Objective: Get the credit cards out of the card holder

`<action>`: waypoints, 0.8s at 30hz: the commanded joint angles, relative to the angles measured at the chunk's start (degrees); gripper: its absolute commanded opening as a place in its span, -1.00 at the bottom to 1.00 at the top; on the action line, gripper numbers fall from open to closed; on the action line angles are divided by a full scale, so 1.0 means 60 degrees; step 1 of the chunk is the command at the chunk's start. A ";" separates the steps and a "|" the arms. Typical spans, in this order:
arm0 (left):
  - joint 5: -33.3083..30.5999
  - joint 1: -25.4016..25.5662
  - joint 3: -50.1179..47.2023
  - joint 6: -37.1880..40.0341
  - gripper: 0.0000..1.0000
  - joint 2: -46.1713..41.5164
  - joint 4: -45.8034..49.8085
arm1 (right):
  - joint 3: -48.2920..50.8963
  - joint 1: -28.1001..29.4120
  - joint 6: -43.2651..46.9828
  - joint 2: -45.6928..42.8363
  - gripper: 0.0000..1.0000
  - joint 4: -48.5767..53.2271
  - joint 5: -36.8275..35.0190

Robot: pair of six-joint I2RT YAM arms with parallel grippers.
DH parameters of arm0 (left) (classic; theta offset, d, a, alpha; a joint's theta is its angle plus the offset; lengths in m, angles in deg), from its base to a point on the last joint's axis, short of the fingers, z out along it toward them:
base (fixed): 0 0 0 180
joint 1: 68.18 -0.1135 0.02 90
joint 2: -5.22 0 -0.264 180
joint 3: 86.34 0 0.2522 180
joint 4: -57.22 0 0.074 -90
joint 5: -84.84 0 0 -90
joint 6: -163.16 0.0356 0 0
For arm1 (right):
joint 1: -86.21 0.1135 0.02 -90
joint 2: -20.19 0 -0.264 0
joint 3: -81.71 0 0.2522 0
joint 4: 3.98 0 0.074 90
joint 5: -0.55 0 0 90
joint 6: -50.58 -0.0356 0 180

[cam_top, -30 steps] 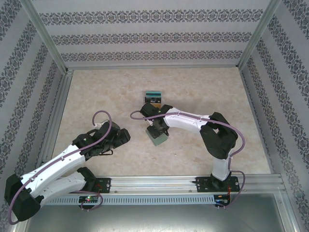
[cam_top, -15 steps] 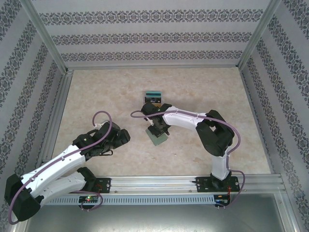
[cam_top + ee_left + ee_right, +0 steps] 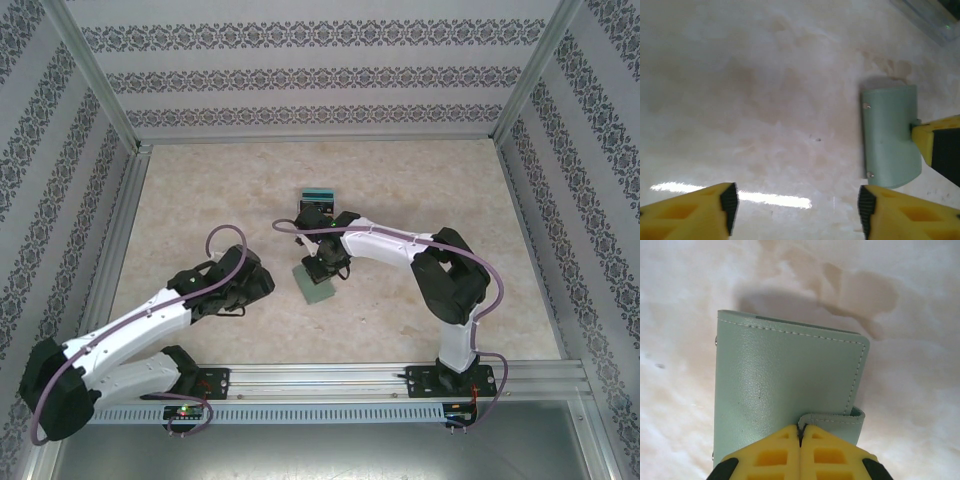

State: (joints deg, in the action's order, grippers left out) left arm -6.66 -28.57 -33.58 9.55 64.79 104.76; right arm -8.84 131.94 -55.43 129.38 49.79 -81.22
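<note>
So the soft grey-green folding card holder (image 3: 316, 284) is lying flat and closed on the pale marbled table (image 3: 430, 190), about mid-table and a bit toward the near edge. The right gripper (image 3: 326, 268) comes at it from the far side. In the right wrist view its yellow fingers (image 3: 775, 455) are clenched together right on the little strap tab (image 3: 832, 419) that wraps round the holder's edge. That's a pinch on the tab, not on the body.

From those jaws the holder stretches away toward the near side, long axis roughly near-far with a slight tilt. The stitched closed edge is furthest from the fingers.

The left gripper (image 3: 258, 284) sits off to the left of the holder, apart from it with bare table between. Its jaws stand released, nothing in them. In its own view the holder (image 3: 890, 136) is off to the right, outside the gap.

The right arm is clearly the nearer one, so my guess is the next bit is peeling that tab up to flip the holder open. The left would have to pin the body, or the whole thing just lifts.

There's what looks like teal and black cards (image 3: 318, 200) further back, hard to tell.
</note>
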 commanded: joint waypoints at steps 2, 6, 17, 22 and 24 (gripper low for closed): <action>0.0762 -0.0155 0.0441 -0.0324 -0.12 0.0798 -0.1618 | 0.0248 0.0013 -0.1112 -0.0402 -1.00 -0.0813 0.1335; 0.1733 -0.0426 0.0345 -0.0819 -0.89 0.1743 -0.3150 | 0.0471 0.0021 -0.1525 -0.0371 -1.00 -0.1285 0.1598; 0.3230 -0.0582 -0.0085 -0.1990 -1.00 0.3923 -0.6057 | 0.0721 -0.0018 -0.1976 -0.0308 -1.00 -0.1931 0.1922; 0.2985 -0.0721 0.0095 -0.1889 -1.00 0.4229 -0.5066 | 0.1095 -0.0220 -0.2220 -0.0483 -1.00 -0.2375 0.2274; 0.2731 -0.0743 0.0325 -0.1673 -1.00 0.4277 -0.4306 | 0.1365 -0.0329 -0.2361 -0.0626 -1.00 -0.2742 0.2524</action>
State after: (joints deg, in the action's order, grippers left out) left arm 11.04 -32.31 -33.20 -0.79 89.97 73.85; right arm -2.42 130.57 -67.63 127.98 37.21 -70.01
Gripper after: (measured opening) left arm 0.055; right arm 0.066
